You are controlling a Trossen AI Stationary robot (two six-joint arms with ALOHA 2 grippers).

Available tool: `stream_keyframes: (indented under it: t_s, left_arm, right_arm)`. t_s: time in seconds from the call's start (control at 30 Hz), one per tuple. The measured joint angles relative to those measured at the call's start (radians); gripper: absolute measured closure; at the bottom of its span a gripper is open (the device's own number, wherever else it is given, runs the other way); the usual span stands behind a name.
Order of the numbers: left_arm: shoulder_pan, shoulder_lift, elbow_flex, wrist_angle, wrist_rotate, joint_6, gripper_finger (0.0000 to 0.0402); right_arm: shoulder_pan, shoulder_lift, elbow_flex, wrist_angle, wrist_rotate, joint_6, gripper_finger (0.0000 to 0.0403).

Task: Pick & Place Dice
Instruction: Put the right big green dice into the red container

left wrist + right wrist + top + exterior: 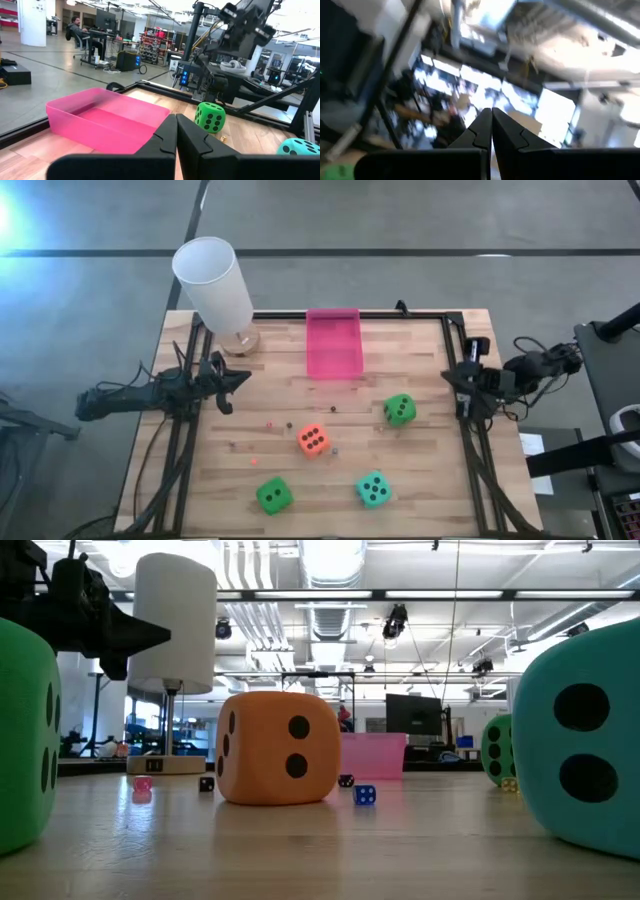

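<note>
Several dice rest flat on the wooden table: a green die [400,409] right of centre, an orange die [312,440] in the middle, a second green die [273,495] and a teal die [374,489] near the front edge. My left gripper [246,378] hangs shut at the table's left side, pointing level toward the pink bin [105,120] and the green die [210,117]. My right gripper [449,376] is shut at the right edge, raised and tilted up. In its wrist view the right gripper [491,114] faces the room's ceiling.
The pink bin [333,343] stands at the far middle of the table. A tall white cylinder [215,285] on a wooden foot stands at the far left corner. Several tiny dice, such as a blue one [365,795], lie scattered around the orange die. Black frame rails [470,450] run along the sides.
</note>
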Motion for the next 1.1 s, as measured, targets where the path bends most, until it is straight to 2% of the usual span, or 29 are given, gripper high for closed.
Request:
stream_keyframes:
  t_s: [0.17, 0.27, 0.47, 0.6, 0.97, 1.1]
  left_arm:
    - [0.0, 0.0, 0.0, 0.0, 0.0, 0.0, 0.0395]
    - [0.0, 0.0, 0.0, 0.0, 0.0, 0.0, 0.0395]
    - [0.0, 0.0, 0.0, 0.0, 0.0, 0.0, 0.0395]
    - [0.0, 0.0, 0.0, 0.0, 0.0, 0.0, 0.0395]
    - [0.0, 0.0, 0.0, 0.0, 0.0, 0.0, 0.0395]
    - [0.0, 0.0, 0.0, 0.0, 0.0, 0.0, 0.0395]
  right_arm:
    - [0.0, 0.151, 0.202, -0.237, 0.171, 0.057, 0.0394]
    - [0.0, 0.234, 0.313, -0.386, 0.229, 0.11, 0.0394]
    - [0.0, 0.367, 0.503, -0.728, 0.23, 0.29, 0.0394]
    - [0.0, 0.446, 0.595, -0.888, 0.23, 0.405, 0.0394]
    - [0.0, 0.624, 0.773, -1.234, 0.223, 0.65, 0.0394]
    - [0.0, 0.67, 0.814, -1.287, 0.157, 0.659, 0.0394]
